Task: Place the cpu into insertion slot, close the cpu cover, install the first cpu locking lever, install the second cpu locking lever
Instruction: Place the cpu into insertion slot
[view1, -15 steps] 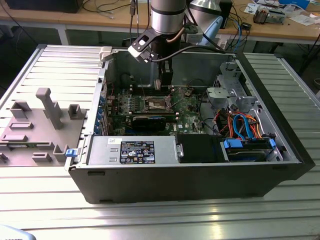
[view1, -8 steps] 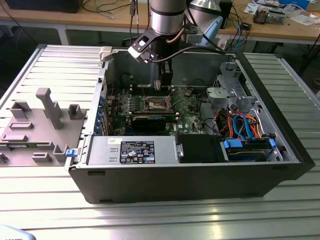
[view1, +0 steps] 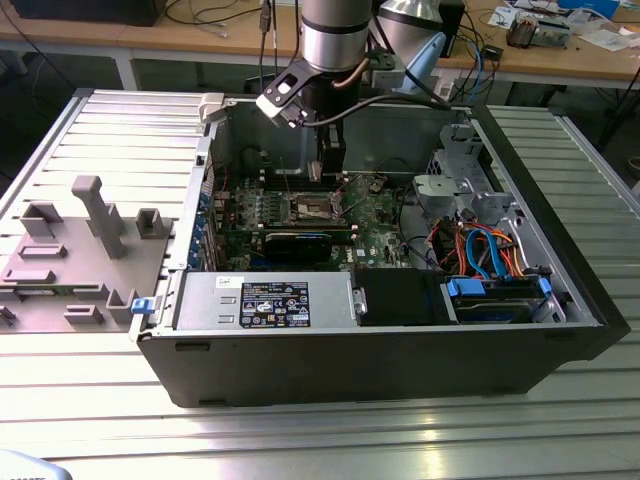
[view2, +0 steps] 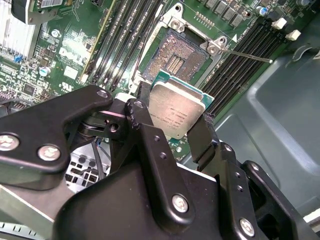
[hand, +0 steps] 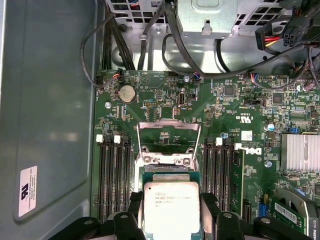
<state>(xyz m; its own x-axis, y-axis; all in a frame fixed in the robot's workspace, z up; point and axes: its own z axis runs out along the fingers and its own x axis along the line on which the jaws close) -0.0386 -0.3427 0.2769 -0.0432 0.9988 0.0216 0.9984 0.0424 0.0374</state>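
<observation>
Gripper (view2: 175, 119) pinching cpu (view2: 176, 106), near bare insertion slot (view2: 172, 60), cpu cover (hand: 169, 123) open

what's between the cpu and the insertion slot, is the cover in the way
Nothing visible. The end effector holds the cpu near the insertion slot, whose dark centre lies bare in the second wrist view; the cpu cover stands swung open.
</observation>
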